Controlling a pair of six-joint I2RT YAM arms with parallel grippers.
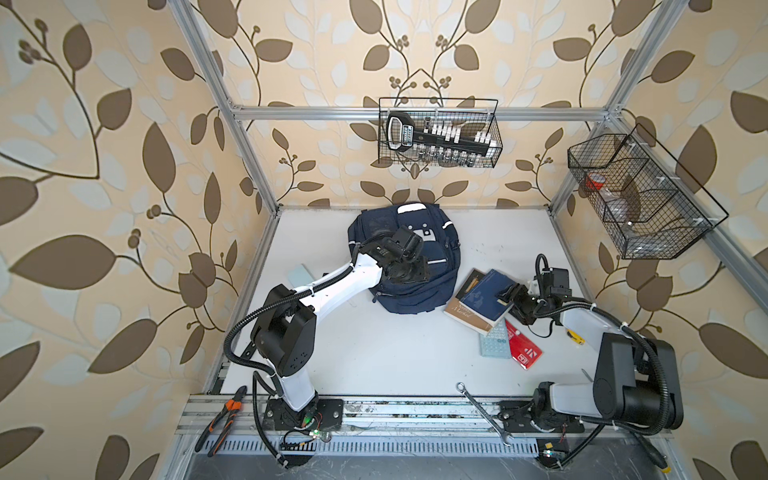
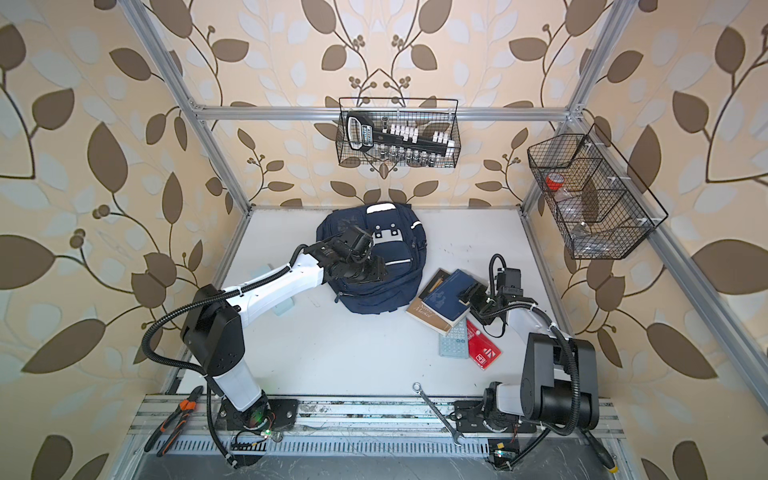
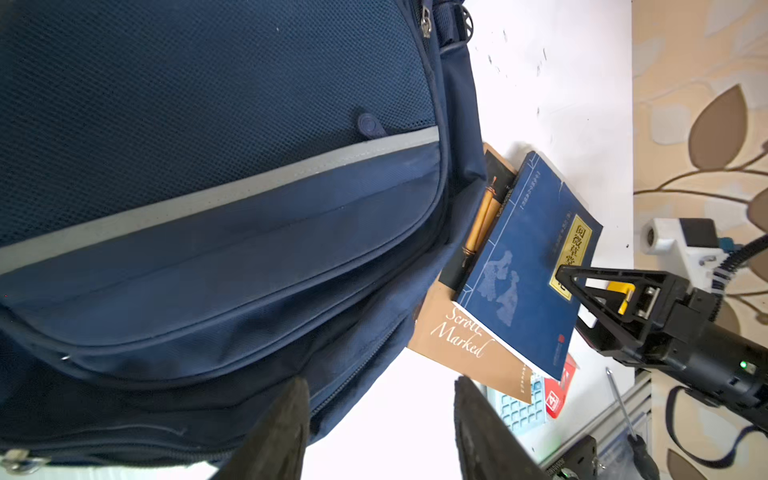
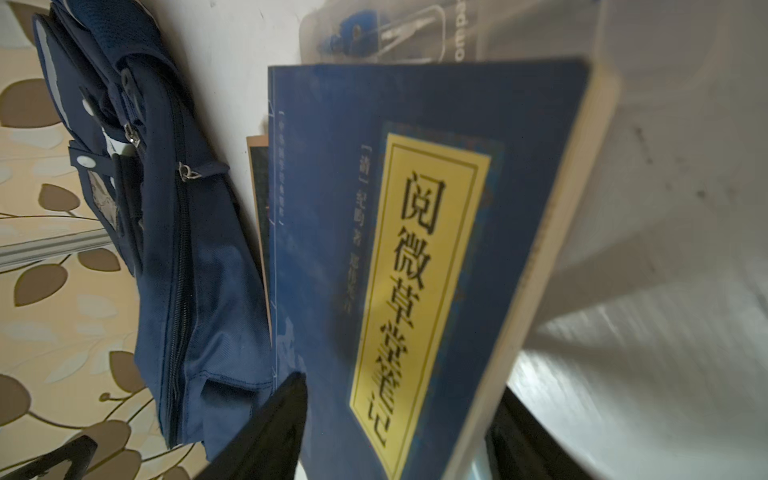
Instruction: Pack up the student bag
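Note:
The student bag, navy with pale stripes, lies flat at the back middle of the table, zips closed. My left gripper hovers open over its front pockets, nothing between the fingers. To the bag's right a blue book rests on a tan book. My right gripper straddles the blue book's right edge, one finger over the cover, one beneath, standing wider apart than the book is thick.
A pale blue calculator and a red packet lie partly under the books. A clear case sits beyond them. A wrench and pliers lie on the front rail. Wire baskets hang on the frame.

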